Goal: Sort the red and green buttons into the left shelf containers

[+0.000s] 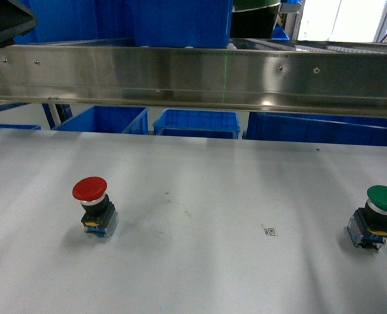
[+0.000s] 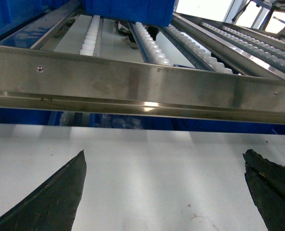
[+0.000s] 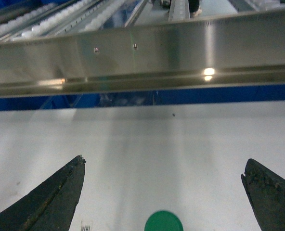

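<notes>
The red button (image 1: 91,206) stands upright on the white table at the left, and the green button (image 1: 378,214) stands near the right edge. Blue bins (image 1: 105,120) sit behind the table under a steel rail; another large blue bin (image 1: 180,23) rests on the roller shelf above. Neither gripper shows in the head view. In the left wrist view my left gripper (image 2: 164,152) is open over bare table, with nothing between its fingers. My right gripper (image 3: 164,160) is open too, and the green button's cap (image 3: 163,222) lies just short of its fingertips, centred between them.
A wide steel rail (image 1: 193,78) spans the scene above the table's far edge. Roller tracks (image 2: 152,45) run back behind it. More blue bins (image 1: 197,123) (image 1: 324,127) sit below the rail. A small printed marker (image 1: 269,231) lies on the table.
</notes>
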Robot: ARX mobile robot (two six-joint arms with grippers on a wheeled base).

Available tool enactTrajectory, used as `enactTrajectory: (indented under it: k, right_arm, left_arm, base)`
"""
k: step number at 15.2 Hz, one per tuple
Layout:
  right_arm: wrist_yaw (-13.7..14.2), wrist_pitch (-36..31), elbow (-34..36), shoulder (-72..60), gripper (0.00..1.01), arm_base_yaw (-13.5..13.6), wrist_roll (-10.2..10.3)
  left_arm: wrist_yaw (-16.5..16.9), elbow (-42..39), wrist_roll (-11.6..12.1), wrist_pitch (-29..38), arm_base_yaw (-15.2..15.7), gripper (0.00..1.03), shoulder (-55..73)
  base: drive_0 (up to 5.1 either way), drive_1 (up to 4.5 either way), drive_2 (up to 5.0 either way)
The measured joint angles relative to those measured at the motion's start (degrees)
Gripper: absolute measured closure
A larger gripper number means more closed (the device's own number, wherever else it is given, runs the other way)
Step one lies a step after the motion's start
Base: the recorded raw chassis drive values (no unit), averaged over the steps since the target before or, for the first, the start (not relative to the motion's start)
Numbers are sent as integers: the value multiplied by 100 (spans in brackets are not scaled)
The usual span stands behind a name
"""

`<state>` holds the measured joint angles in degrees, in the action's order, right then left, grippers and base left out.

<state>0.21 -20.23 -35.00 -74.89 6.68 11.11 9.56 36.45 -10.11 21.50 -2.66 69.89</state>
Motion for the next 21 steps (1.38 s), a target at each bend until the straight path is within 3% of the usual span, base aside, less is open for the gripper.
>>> enactTrajectory:
  k: [2, 8, 11, 17, 21]
  right_arm:
    - [-72, 72, 776, -496, 3, -116, 46]
    - [-223, -415, 514, -1646, 3, -184, 98]
    - [-111, -920, 24, -2485, 3, -96, -184]
    - [179, -1388, -313, -3423, 4, -13, -625]
    - [278, -1558, -378, -3560, 50, 170, -793]
  left_arm:
    - [7, 0, 0, -46, -4, 5, 39]
    - [7, 0, 0, -39, -2, 5, 39]
    - [7, 0, 0, -42, -4, 5, 39]
    - [7, 0, 0, -42, -2, 5, 39]
    - [7, 0, 0, -39, -2, 5, 39]
  base:
    - [0, 0, 0]
    - [0, 0, 0]
    - [0, 0, 0]
    - [0, 0, 0]
    - [0, 0, 0]
